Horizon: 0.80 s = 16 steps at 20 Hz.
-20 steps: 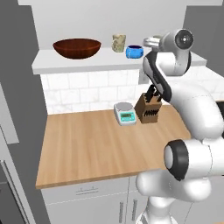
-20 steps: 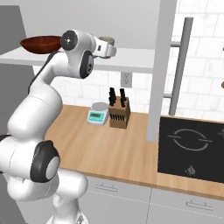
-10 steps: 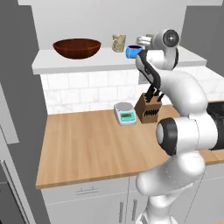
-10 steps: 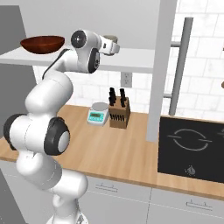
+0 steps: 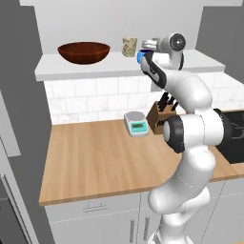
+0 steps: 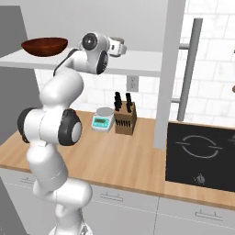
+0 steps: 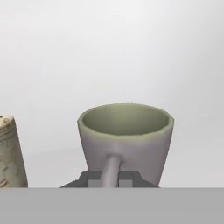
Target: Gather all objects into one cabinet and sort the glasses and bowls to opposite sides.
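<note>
A kitchen scale (image 5: 136, 123) sits on the wooden counter (image 5: 95, 162) just beside a knife block (image 5: 158, 116), near the white tiled wall (image 5: 90, 97). A black cooktop (image 6: 202, 155) lies further right.

Ahead of my hand stands a plain grey back wall (image 7: 113, 48), softly and evenly lit. Below my hand and the shelf level runs a white tiled backsplash (image 5: 90, 95), and under that a wooden countertop (image 5: 95, 162) over white drawer fronts (image 5: 95, 214). On the counter, beneath my hand, sit a small kitchen scale (image 5: 136, 124) and, just beside it, a knife block (image 6: 125, 120). Further to my right, a tall grey panel (image 6: 167, 69) stands upright, with a black cooktop (image 6: 199, 153) set into the counter beyond it.
</note>
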### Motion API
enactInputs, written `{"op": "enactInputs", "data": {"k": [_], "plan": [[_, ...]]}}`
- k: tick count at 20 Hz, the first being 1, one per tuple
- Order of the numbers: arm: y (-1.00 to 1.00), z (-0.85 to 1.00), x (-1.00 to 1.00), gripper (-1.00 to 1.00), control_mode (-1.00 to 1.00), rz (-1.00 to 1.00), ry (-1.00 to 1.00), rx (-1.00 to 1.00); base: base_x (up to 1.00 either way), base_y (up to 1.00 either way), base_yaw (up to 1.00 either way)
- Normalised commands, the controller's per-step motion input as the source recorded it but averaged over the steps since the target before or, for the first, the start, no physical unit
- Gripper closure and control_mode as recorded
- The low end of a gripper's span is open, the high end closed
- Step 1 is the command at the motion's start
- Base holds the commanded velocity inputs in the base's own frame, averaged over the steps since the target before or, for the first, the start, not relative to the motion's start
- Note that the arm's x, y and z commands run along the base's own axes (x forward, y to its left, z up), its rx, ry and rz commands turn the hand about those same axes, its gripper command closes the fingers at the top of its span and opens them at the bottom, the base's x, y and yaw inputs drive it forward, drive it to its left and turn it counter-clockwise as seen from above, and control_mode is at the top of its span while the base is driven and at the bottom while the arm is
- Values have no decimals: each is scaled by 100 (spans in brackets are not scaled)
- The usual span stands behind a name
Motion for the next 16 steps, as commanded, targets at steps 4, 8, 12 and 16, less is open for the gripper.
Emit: {"op": "enactInputs", "data": {"k": [4,8,12,16], "plan": [[0,-16,31,100,-100,5,0,0,0,0,0],[0,0,0,100,-100,0,0,1,0,0,0],[12,-15,0,-100,-100,0,0,7,0,0,0],[19,-21,0,-100,-100,0,0,8,0,0,0]]}}
